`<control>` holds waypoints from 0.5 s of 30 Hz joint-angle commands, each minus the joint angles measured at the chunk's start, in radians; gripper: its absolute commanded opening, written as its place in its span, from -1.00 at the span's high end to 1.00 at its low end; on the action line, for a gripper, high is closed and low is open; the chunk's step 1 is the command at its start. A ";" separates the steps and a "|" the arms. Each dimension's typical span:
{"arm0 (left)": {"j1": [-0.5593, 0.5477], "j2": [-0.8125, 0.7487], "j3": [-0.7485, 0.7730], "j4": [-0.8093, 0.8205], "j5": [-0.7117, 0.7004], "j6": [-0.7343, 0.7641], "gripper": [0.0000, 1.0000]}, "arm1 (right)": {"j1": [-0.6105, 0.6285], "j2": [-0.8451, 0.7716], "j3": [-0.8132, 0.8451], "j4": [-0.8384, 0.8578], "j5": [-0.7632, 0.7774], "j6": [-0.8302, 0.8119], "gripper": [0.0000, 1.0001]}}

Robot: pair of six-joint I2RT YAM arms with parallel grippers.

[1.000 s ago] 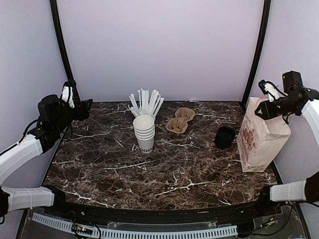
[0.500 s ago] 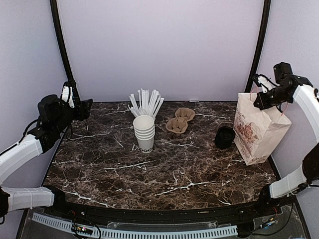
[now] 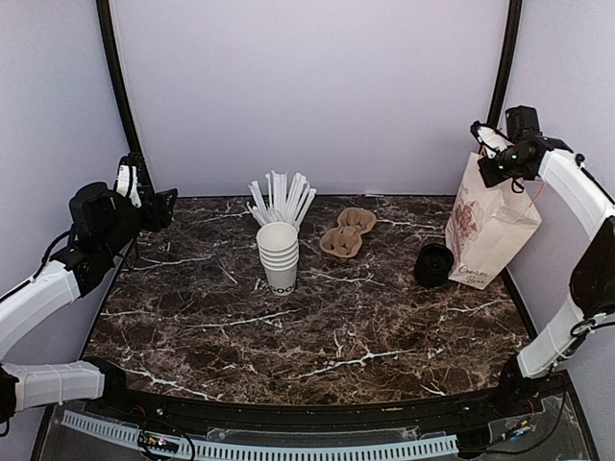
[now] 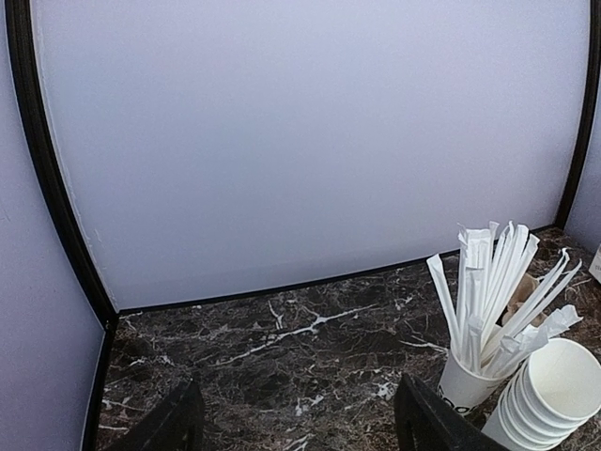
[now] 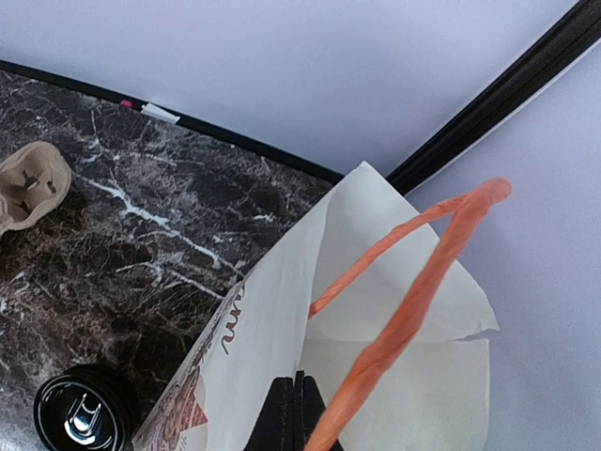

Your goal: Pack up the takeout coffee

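1. The takeout coffee, a lidded cup, shows in none of the views. The nearest candidates are the lidless stacked cups (image 3: 279, 254) at mid tabletop (image 3: 288, 336) and the black lids (image 3: 434, 264) to the right, so nothing looks ready to pack yet.
2. The paper bag (image 3: 490, 230) is what changes. A second ago it stands near the right edge, well forward. Now it sits farther back and to the left, tilted, with its base just beside the black lids.
3. The right end effector (image 5: 294, 413) is pinched closed on the bag's top edge. In the wrist view its fingers meet on the paper below the orange handle (image 5: 413, 310). The arm carries the bag back and a little to the left.
4. The bag's mouth gapes toward the wrist camera and looks empty inside, as far as can be seen.
5. The left end effector (image 4: 296, 423) hangs at the far left with its fingers spread wide, holding nothing. It is where it was a second ago.
6. The straw cup (image 3: 279, 197) and the cardboard carrier (image 3: 348, 232) lie unmoved behind the stacked cups.
7. My reading is that the bag is being brought into reach for loading, while the cup itself remains to be prepared.
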State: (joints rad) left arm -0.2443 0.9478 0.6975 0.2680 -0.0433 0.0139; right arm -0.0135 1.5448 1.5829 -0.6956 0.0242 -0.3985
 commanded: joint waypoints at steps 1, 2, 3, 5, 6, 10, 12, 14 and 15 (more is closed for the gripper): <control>0.005 -0.015 -0.008 0.028 0.034 -0.030 -0.41 | 0.007 0.040 0.072 0.148 0.007 -0.042 1.00; 0.005 -0.010 -0.006 0.026 0.038 -0.037 -0.39 | 0.007 0.057 0.087 0.149 0.004 -0.045 1.00; 0.005 -0.007 -0.003 0.023 0.041 -0.039 -0.38 | 0.008 0.073 0.101 0.148 0.003 -0.046 1.00; 0.005 0.000 0.001 0.019 0.058 -0.042 -0.37 | 0.035 0.108 0.129 0.141 0.005 -0.041 1.00; 0.005 0.002 0.001 0.018 0.065 -0.042 -0.37 | 0.040 0.118 0.143 0.132 0.004 -0.038 1.00; 0.005 0.008 0.000 0.017 0.080 -0.045 -0.37 | 0.045 0.135 0.170 0.114 0.006 -0.015 0.92; 0.005 0.014 0.002 0.017 0.084 -0.045 -0.37 | 0.047 0.124 0.185 0.087 0.009 0.003 0.51; 0.005 0.021 0.006 0.014 0.098 -0.046 -0.37 | 0.046 0.087 0.177 0.073 0.011 0.026 0.11; 0.005 0.027 0.008 0.011 0.105 -0.045 -0.36 | 0.048 0.054 0.157 0.073 0.007 0.033 -0.03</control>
State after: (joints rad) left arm -0.2443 0.9653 0.6975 0.2680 0.0238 -0.0193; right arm 0.0334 1.6867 1.7206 -0.6235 0.0238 -0.4107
